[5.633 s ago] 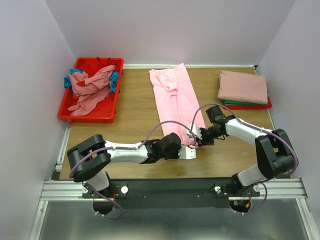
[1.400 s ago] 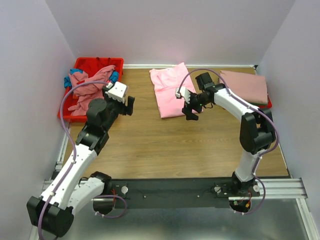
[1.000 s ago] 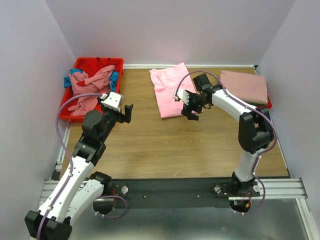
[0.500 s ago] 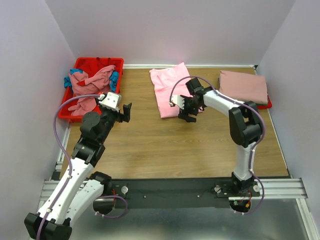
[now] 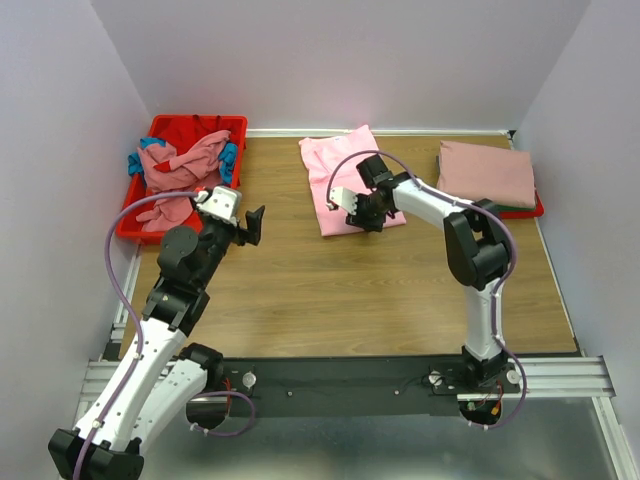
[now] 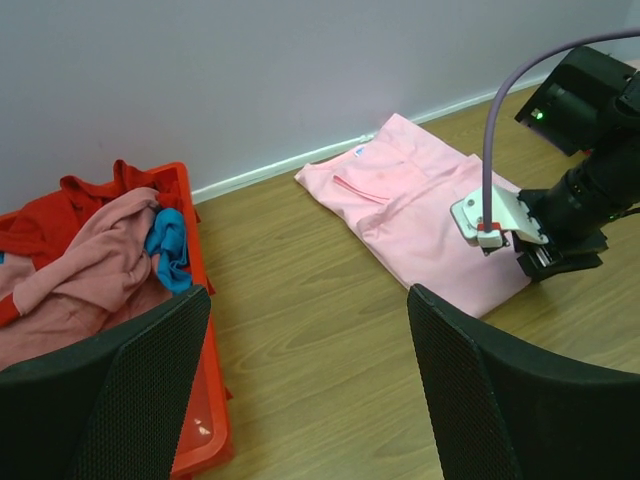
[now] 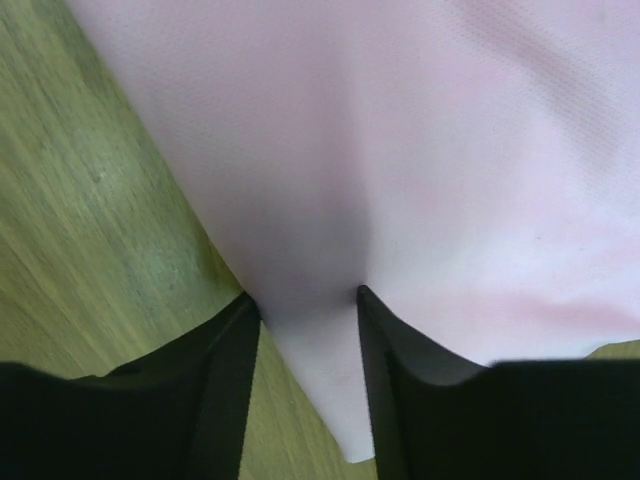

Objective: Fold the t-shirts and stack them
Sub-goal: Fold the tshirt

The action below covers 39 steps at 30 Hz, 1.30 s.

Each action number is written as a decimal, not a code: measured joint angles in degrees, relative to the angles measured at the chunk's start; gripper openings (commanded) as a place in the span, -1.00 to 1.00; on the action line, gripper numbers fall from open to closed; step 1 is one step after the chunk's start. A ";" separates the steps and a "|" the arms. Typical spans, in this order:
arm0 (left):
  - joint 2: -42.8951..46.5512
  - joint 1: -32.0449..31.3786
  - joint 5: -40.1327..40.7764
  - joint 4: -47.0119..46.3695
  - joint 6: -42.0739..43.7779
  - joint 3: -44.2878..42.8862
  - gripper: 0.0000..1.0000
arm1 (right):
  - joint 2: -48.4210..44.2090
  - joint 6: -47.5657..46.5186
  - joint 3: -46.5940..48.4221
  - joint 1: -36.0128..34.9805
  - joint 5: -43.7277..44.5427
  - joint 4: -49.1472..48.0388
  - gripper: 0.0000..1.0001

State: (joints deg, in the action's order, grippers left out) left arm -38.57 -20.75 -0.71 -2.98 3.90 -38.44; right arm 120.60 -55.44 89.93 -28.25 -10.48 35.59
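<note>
One pink t-shirt (image 7: pixel 450 150), right gripper (image 7: pixel 305 300) pinching its edge, left gripper (image 6: pixel 310 300) spread

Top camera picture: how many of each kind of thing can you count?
claws: 2, left claw and right claw
red bin: 1
heap of loose shirts in it: 1
bright pink shirt: 1
pile of folded shirts: 1
Total: 6

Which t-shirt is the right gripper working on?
The bright pink t-shirt folded mid-table; its edge lies inside the right gripper. Others sit in the red bin or the far-right stack.
</note>
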 measured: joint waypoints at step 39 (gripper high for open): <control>0.31 -3.19 -29.79 -10.75 -0.98 5.18 0.94 | -36.74 4.04 -41.20 -13.70 -9.20 6.49 -0.21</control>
State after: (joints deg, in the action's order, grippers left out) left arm -38.26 -23.94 -30.50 -13.74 2.92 -33.26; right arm 83.85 -51.40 48.73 -41.95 -19.68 42.09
